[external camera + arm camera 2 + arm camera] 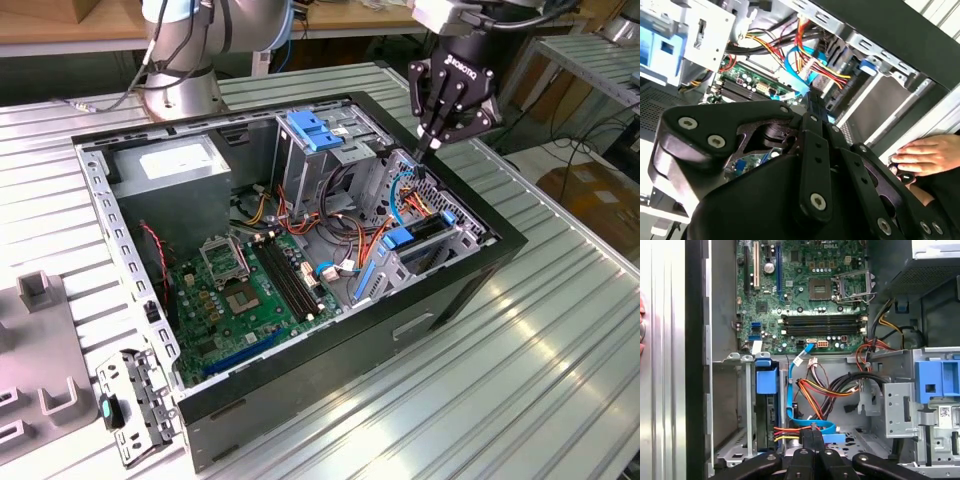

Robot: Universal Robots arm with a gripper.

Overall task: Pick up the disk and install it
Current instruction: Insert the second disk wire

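The gripper (pixel 811 434) sits closest to the lens in both wrist views, its black fingers pressed together with nothing between them. In the exterior view it (pixel 432 148) hangs tip-down over the case's corner at the exterior view's right, just above the wiring.

The slatted metal table (pixel 560 380) carries the open computer case (pixel 330 365), which lies on its side across the table's middle. Inside, the grey power supply (pixel 170 185) fills the corner towards the exterior view's left, and the green motherboard (pixel 240 300) covers the floor beside it. The drive cage (pixel 400 275) stands against the case wall below the gripper.

The disk (pixel 425 232) appears to stand on edge in that cage, its blue rail end (pixel 766 382) showing at the mouth of the bay. Whether it is fully home I cannot tell. A blue data cable (pixel 805 417) and a bundle of red, yellow and orange leads loop just beside it, under the fingertips. A person's hand (pixel 925 155) rests outside the case wall.

By this evidence the pick-up is done and the install step is in hand, near its end. Any further press on the disk would call for a straight push along the bay, clear of the cables.
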